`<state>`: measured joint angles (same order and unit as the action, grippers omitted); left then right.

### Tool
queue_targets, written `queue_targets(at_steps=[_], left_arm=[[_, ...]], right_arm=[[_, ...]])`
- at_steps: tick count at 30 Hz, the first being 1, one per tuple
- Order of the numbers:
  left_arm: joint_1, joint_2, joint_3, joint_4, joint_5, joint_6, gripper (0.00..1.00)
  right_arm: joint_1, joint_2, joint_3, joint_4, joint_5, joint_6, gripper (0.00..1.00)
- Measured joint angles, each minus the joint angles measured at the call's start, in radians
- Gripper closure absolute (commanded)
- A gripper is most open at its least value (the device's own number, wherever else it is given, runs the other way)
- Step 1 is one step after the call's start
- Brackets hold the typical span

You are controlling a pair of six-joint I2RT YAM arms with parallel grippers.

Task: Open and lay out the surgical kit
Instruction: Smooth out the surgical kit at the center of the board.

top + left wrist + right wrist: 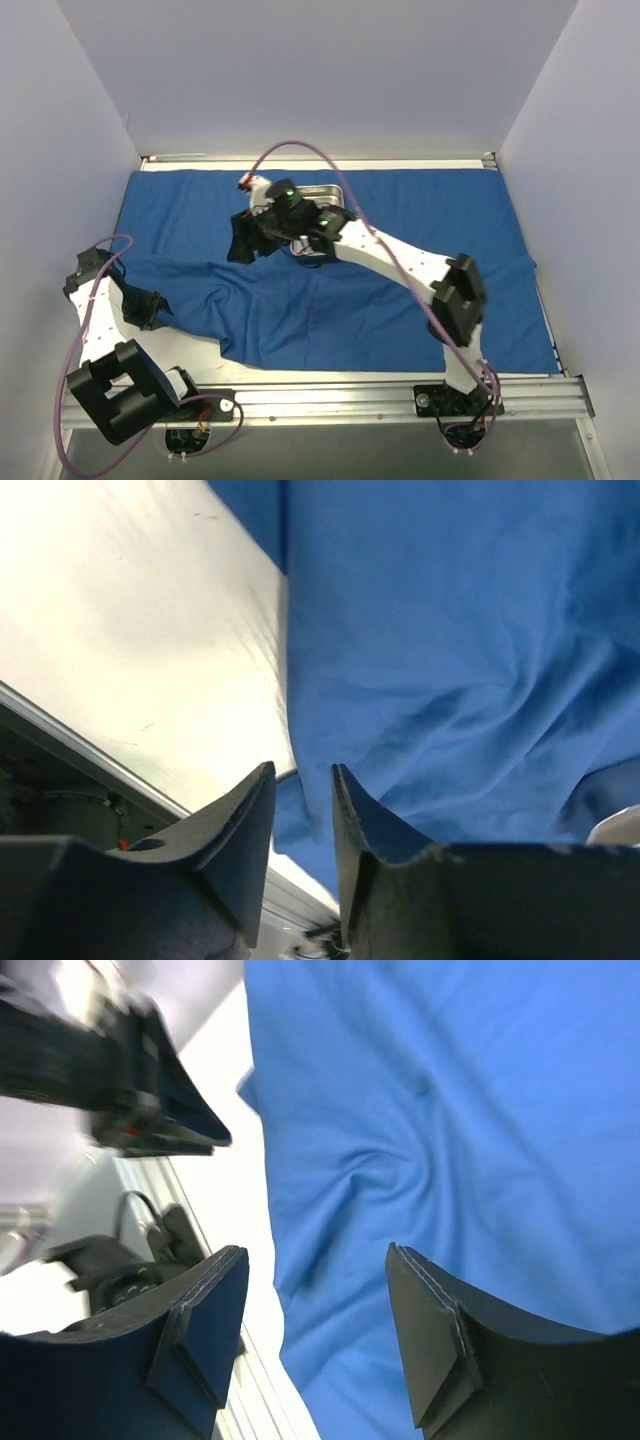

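Note:
The royal-blue cloth wrap lies spread over most of the table, rumpled along its front left edge. The steel tray sits on it at the back centre, partly hidden by my right wrist. No instruments show. My right gripper is wide open and empty, just left of the tray above the cloth; in its own view it holds nothing. My left gripper is at the cloth's front left edge. Its fingers stand a narrow gap apart, with the cloth showing beyond them.
A metal rail runs along the table's near edge by the arm bases. White walls enclose the left, back and right. A strip of bare white table lies in front of the cloth. The left arm shows blurred in the right wrist view.

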<state>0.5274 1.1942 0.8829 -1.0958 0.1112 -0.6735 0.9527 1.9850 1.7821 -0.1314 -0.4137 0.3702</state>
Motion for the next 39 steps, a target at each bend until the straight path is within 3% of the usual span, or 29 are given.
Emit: queue_targets(at_steps=[3,6,10,19,25,28,33,39], left_arm=[[0.036,0.021,-0.031,0.017,0.011,-0.043,0.64],[0.050,0.037,-0.054,0.047,0.009,-0.065,0.57],[0.075,0.087,-0.042,0.086,-0.021,-0.064,0.39],[0.090,0.235,0.021,0.195,-0.089,-0.054,0.33],[0.091,0.339,0.021,0.270,-0.101,-0.048,0.41],[0.091,0.365,0.021,0.289,-0.102,-0.050,0.53],[0.091,0.380,0.035,0.300,-0.103,-0.044,0.86],[0.071,0.384,0.140,0.237,-0.116,-0.010,0.91]], right_arm=[[-0.079,-0.171,-0.138,0.050,-0.026,0.006,0.42],[-0.152,-0.241,-0.223,0.084,-0.041,0.021,0.41],[-0.187,-0.244,-0.299,0.094,-0.049,0.022,0.39],[-0.222,-0.244,-0.377,0.121,-0.094,0.022,0.38],[-0.256,-0.244,-0.377,0.139,-0.111,0.023,0.38],[-0.259,-0.244,-0.377,0.146,-0.115,0.026,0.37],[-0.259,-0.244,-0.383,0.156,-0.119,0.032,0.38],[-0.259,-0.244,-0.390,0.170,-0.127,0.050,0.37]])
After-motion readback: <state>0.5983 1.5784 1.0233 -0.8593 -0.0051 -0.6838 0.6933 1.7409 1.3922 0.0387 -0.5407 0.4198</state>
